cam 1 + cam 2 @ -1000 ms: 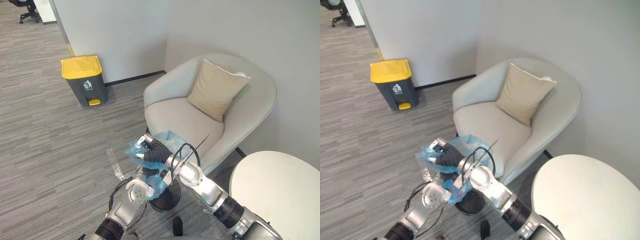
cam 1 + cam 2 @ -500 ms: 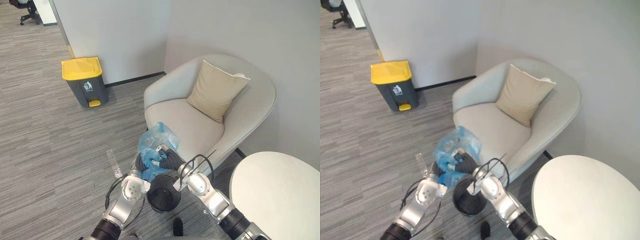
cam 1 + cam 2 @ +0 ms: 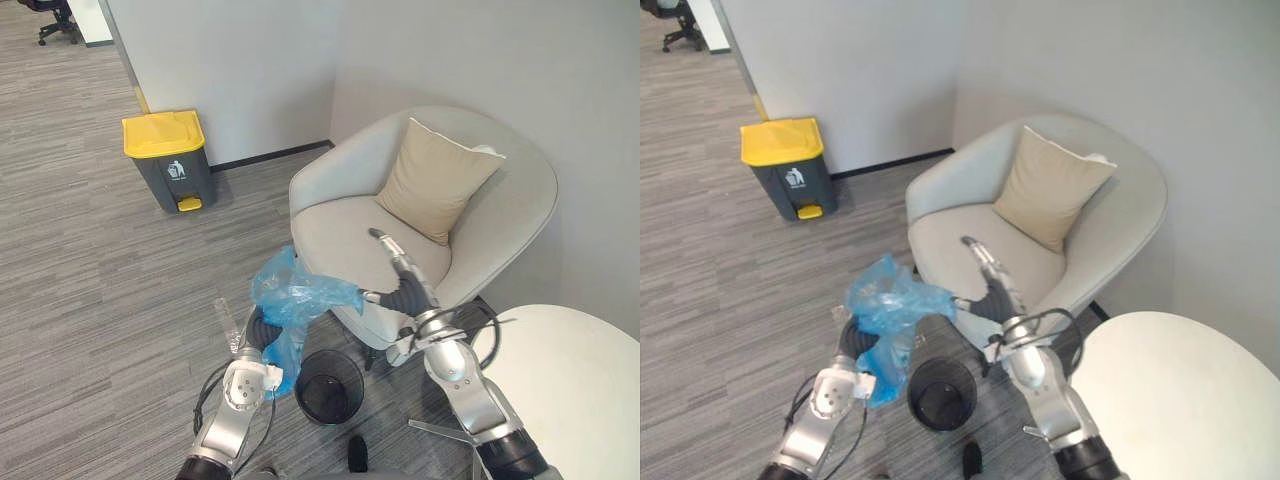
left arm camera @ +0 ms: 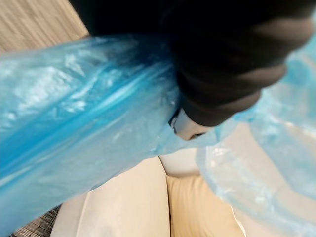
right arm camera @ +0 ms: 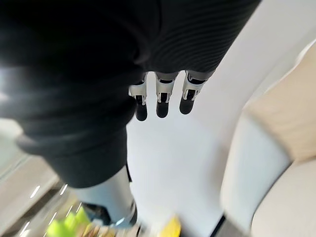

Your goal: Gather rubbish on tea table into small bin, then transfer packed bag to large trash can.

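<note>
Our left hand clutches the bunched neck of the blue bag, seemingly light, limp, slippery; our right hand spreads straight-fingered

Head stereo pair: set high, looked steeply down. Both eyes shared the cream rounded armchair, the grey pedal bin with a yellow lid and the round white table, shifted slightly sideways.
Left wrist camera: lay hard against a crinkled blue plastic bag, armchair beyond.
Right wrist camera: faced along the right hand toward a white wall.
</note>
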Controlling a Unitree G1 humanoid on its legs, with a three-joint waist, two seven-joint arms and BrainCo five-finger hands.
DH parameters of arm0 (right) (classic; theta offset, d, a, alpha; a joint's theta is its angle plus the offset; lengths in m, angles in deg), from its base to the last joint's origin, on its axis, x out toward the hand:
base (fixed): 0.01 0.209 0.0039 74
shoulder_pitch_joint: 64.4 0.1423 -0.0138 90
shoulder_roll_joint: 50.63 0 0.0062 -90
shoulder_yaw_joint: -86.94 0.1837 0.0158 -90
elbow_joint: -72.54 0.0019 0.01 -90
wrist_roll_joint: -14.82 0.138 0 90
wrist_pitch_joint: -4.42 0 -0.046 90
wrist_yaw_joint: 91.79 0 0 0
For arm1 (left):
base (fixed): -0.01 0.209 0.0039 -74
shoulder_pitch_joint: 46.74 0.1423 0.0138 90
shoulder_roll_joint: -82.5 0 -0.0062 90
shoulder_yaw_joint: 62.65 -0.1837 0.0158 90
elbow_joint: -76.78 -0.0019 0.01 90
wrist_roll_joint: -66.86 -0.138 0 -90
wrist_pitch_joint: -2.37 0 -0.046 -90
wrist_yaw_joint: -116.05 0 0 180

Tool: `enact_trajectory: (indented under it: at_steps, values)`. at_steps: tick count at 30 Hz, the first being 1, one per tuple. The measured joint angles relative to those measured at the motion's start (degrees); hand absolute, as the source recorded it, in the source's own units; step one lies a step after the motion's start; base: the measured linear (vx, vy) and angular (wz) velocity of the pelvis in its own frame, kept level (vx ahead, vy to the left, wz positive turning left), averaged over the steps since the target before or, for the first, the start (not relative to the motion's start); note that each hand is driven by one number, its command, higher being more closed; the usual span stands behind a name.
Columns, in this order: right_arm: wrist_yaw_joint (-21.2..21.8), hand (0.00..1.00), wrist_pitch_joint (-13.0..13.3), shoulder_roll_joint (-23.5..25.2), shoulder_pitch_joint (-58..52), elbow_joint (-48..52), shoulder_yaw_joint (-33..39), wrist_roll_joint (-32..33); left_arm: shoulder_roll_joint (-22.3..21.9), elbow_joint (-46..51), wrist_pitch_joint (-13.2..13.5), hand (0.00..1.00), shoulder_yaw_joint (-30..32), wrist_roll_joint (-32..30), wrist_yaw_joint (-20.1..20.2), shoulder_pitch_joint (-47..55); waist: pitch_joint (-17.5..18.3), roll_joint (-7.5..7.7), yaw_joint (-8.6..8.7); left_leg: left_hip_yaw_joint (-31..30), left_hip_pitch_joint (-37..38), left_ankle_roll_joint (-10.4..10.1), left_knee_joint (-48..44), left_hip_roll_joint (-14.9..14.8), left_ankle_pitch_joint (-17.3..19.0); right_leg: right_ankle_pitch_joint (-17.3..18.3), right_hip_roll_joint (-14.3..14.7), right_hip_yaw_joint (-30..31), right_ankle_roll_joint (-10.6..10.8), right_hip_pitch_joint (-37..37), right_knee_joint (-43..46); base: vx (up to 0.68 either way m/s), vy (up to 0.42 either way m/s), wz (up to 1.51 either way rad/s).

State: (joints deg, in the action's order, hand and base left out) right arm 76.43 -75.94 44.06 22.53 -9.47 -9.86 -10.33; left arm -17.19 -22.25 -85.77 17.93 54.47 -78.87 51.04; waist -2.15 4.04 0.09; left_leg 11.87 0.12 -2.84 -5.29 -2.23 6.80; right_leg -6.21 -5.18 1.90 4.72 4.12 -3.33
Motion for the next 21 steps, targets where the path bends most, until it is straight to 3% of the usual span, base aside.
enact_trajectory:
  at_steps: [3, 8, 14, 21]
  values:
    - [-0.62, 0.00, -0.04, 3.93, -3.68, -2.16, 4.53, 2.05, -1.09, -0.02, 0.02, 1.00, 2.46, 1.91, -0.03, 2.23, 0.13, -0.50, 0.23, -0.05, 0.02, 0.00, 0.16, 0.13, -0.01, 0.13, -0.17, 0.16, 0.10, 0.03, -0.01, 0.00, 0.000, 0.00]
    - [1.05, 0.00, -2.52, 8.68, -5.85, -18.30, 11.83, 12.06, -2.81, -8.43, 0.13, 1.00, 9.92, 7.19, 0.39, 2.71, 0.46, -1.22, 0.18, -0.21, 0.01, -0.01, 0.13, 0.15, -0.02, 0.14, -0.19, -0.29, 0.08, -0.14, -0.21, 0.00, -0.002, 0.01]
    - [2.62, 0.00, -6.35, 9.04, -7.14, -37.38, 17.18, 18.87, -3.24, -22.63, -0.63, 1.00, 16.84, 12.14, 1.41, 3.39, 0.79, -2.09, -0.24, -0.75, 2.26, -0.04, 0.62, 0.00, -0.02, 0.41, -0.14, -1.27, -0.24, -2.76, -0.96, 0.00, -0.008, 0.05]
    - [2.87, 0.00, -8.13, 9.04, -6.59, -50.68, 17.34, 19.05, -4.41, -33.63, -2.44, 1.00, 19.75, 12.62, 1.65, 4.42, 0.91, -2.12, -0.59, 0.37, 3.99, -0.40, 2.47, 0.01, -0.33, 0.66, -0.32, -0.60, -0.26, -3.25, -0.92, -0.04, -0.012, -0.06]
